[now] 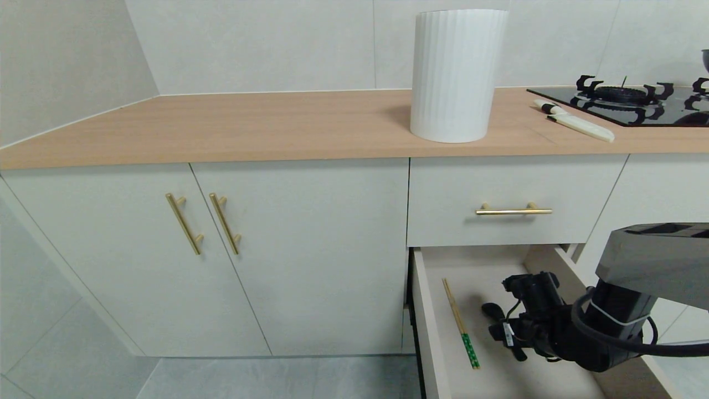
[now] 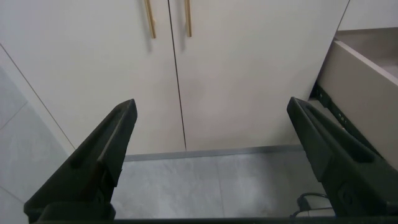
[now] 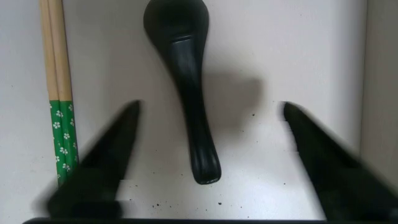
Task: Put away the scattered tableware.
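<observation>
Cabinet doors (image 1: 221,255) with gold bar handles are seen at the left, closed. Left gripper (image 2: 211,109) is held low in front of those doors, above the tiled floor (image 2: 205,180). Its fingers are spread wide and nothing is held between them.

Wooden countertop (image 1: 249,127) is run across the top, with a white ribbed cylindrical container (image 1: 457,75) stood upright on it, right of centre. Below the container a closed drawer (image 1: 514,188) with a gold handle is seen. Under that, an open drawer (image 1: 426,310) is pulled out toward the near side.

Chopsticks (image 1: 461,324), a pair with green patterned ends pointing near, are laid on the drawer floor along its left side. Black spoon (image 3: 186,93) is laid flat just right of them, apart from them, bowl to the far end. Right gripper (image 3: 211,109) is held over the spoon inside the drawer, fingers parted wide on either side of the handle, gripping nothing.

Far right on the countertop, a knife (image 1: 579,123) is laid just beside the near-left corner of a black gas hob (image 1: 620,105).
</observation>
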